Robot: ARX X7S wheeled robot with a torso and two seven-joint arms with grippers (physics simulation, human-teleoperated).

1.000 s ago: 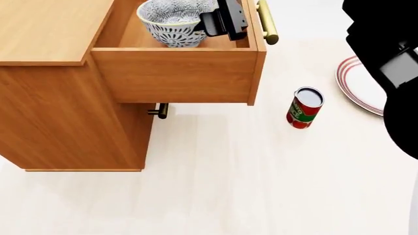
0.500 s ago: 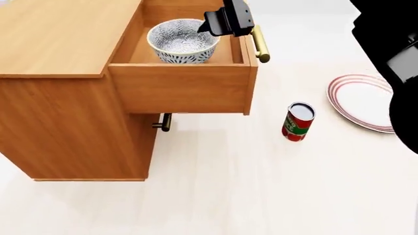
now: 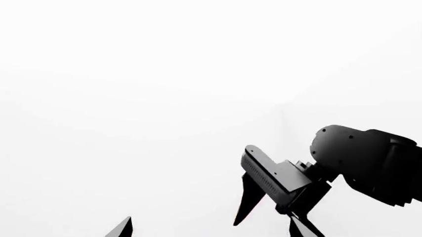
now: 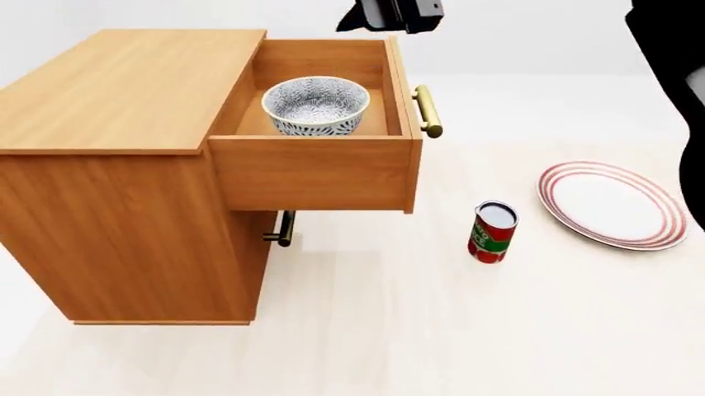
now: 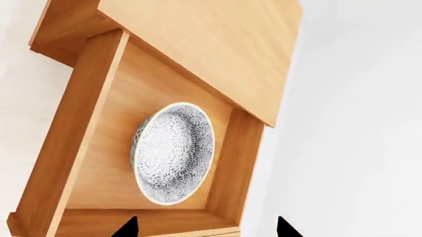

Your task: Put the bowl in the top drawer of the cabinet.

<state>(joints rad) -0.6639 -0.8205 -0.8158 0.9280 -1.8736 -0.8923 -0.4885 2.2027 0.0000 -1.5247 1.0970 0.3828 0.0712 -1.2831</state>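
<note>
The blue-grey speckled bowl (image 4: 316,105) stands upright inside the open top drawer (image 4: 314,173) of the wooden cabinet (image 4: 121,165). From the right wrist view the bowl (image 5: 175,153) lies on the drawer's floor (image 5: 112,163), well beyond my open right gripper (image 5: 205,228), which holds nothing. In the head view my right gripper (image 4: 388,15) hangs above the drawer's far corner, cut off by the picture's edge. My left gripper (image 3: 212,230) is open against blank white, with only its tips showing.
A red can (image 4: 493,233) stands on the pale floor right of the cabinet, and a red-rimmed white plate (image 4: 612,204) lies further right. The drawer's brass handle (image 4: 428,110) sticks out, with the lower drawer's handle (image 4: 284,228) beneath. A black arm part (image 3: 343,163) shows in the left wrist view.
My right gripper has left the bowl's rim and risen above the drawer. The bowl stays in the drawer. The head view has drawn back and now takes in more of the cabinet.
</note>
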